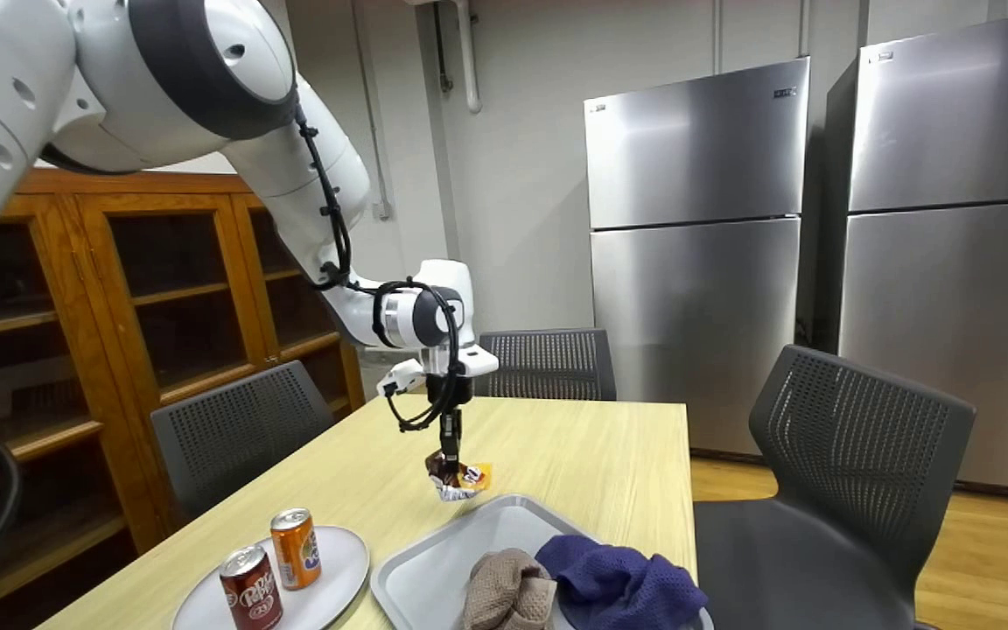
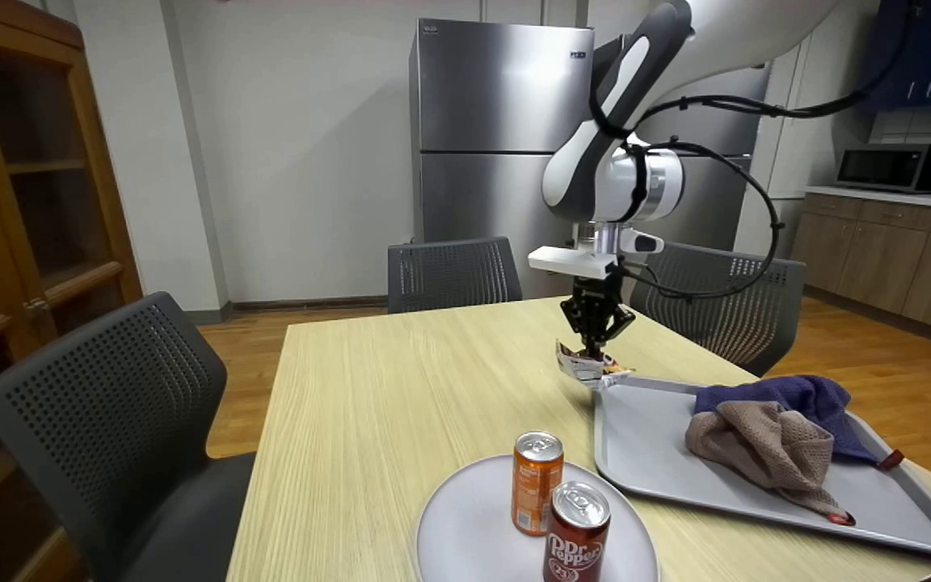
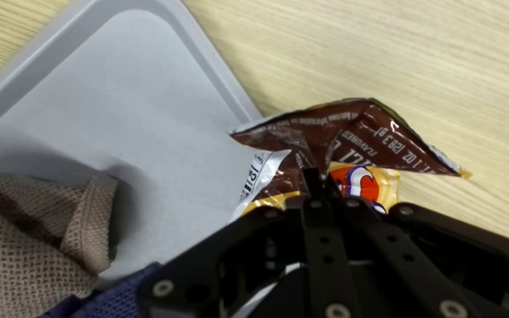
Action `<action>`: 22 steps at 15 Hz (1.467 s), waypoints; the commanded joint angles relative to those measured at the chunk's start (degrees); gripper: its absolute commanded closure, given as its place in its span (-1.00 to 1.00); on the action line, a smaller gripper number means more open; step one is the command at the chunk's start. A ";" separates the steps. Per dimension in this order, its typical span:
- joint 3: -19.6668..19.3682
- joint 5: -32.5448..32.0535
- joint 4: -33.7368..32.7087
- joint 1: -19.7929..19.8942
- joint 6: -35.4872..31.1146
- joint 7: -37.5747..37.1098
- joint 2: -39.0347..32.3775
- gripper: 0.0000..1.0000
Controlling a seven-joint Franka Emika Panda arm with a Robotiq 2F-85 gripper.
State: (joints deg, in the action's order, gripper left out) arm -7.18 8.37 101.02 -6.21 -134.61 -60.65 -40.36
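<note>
My gripper [image 3: 320, 183] is shut on a crumpled brown and yellow snack bag [image 3: 356, 137], pinching its middle so both sides fold up. The fingers hide part of the bag. The gripper [image 1: 451, 464] points down with the bag [image 1: 447, 484] below it, and the bag also shows in an exterior view [image 2: 583, 370]. The bag is by a corner of the grey tray [image 3: 170, 110] and overlaps its edge in the wrist view. The bag hangs clear of the table and tray. A brown cloth [image 2: 760, 453] and a purple cloth [image 2: 797, 400] lie on the tray.
A pale round plate [image 2: 465, 517] holds an orange can [image 2: 537, 482] and a dark red can [image 2: 577, 533], both upright, on the wooden table [image 2: 368, 420]. Dark chairs [image 1: 836, 472] surround the table. Steel refrigerators [image 1: 696, 262] and a glass-door wooden cabinet [image 1: 163, 289] stand behind.
</note>
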 commanded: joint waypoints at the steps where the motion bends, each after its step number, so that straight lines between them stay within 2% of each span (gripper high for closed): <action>1: 1.78 -0.74 0.16 -1.33 1.11 0.69 1.30 1.00; 6: 2.94 -0.58 0.20 -3.08 -0.09 0.57 0.96 1.00; 13: 3.68 -0.54 -0.43 -3.49 0.01 1.52 -0.53 1.00; 22: 3.34 -1.19 -0.97 -4.56 -0.31 0.73 -3.27 1.00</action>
State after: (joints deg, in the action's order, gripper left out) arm -3.67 8.23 101.02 -10.34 -134.82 -59.97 -42.90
